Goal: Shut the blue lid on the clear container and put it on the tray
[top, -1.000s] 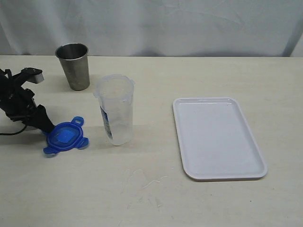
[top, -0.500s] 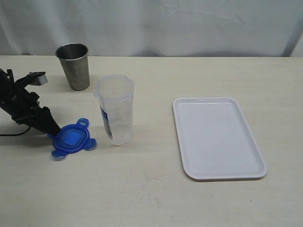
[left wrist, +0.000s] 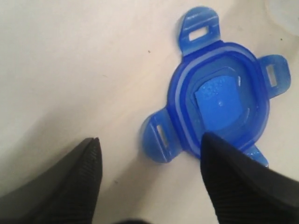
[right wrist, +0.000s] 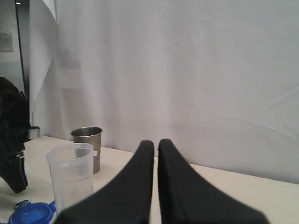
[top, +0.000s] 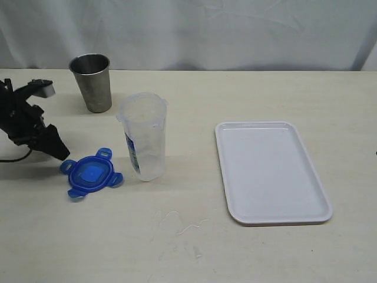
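On the table (top: 194, 247), in the exterior view, the clear container (top: 143, 144) stands upright and uncovered. The blue lid (top: 91, 174) lies flat just beside its base on the left arm's side. The tray (top: 271, 171) lies well apart from the container on the opposite side, and a grey metal cup (top: 92, 82) stands near it, toward the curtain. The left pincer (top: 59, 150) sits beyond the lid from the container, apart from the lid's edge. Half a second ago its tip touched that edge, so it has drawn back, and the lid now lies a little nearer the container than it did a second ago. In the left wrist view the two dark fingers (left wrist: 84, 172) stand moderately wide, with bare table and one lid flap between them. One finger overlaps the lid's rim in the picture, and nothing is gripped. The lid shows its recessed face, four flaps spread. In the right wrist view the right pincer (right wrist: 154, 144) has its jaws pressed together and holds nothing. It faces the curtain, the container off to the left, with the cup behind the container and the lid at its foot.
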Controlling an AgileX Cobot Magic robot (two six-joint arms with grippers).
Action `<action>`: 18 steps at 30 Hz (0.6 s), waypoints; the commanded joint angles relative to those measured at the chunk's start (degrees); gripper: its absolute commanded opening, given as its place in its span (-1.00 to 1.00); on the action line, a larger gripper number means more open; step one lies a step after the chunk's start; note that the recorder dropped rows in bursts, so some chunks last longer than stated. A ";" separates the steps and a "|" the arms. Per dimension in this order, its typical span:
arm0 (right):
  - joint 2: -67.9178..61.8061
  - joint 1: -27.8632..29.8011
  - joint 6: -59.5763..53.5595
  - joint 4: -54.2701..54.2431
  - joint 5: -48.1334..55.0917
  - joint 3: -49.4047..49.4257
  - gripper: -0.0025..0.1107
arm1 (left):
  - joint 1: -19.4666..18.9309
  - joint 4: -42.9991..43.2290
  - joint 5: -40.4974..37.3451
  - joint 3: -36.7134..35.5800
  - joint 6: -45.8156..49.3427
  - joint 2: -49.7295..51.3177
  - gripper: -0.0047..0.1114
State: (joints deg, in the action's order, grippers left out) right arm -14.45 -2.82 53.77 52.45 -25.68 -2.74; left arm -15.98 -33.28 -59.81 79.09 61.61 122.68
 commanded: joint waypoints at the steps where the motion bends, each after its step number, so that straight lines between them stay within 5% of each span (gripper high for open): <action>1: -0.21 -0.04 0.94 1.36 -1.36 -0.38 -0.88 | -0.04 0.06 -0.50 -0.34 3.06 -8.26 0.08; 9: -0.21 -0.04 1.05 1.36 -1.35 -0.38 -0.88 | 5.90 4.40 -2.30 -11.36 19.67 -27.27 0.08; 18: -0.21 -0.04 2.61 3.63 -0.84 -0.38 -0.88 | 20.58 10.00 23.46 -35.91 31.77 -43.83 0.08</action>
State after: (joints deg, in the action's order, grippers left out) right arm -14.45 -2.82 55.45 54.53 -26.42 -2.74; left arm 1.05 -25.60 -45.84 49.98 90.42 81.45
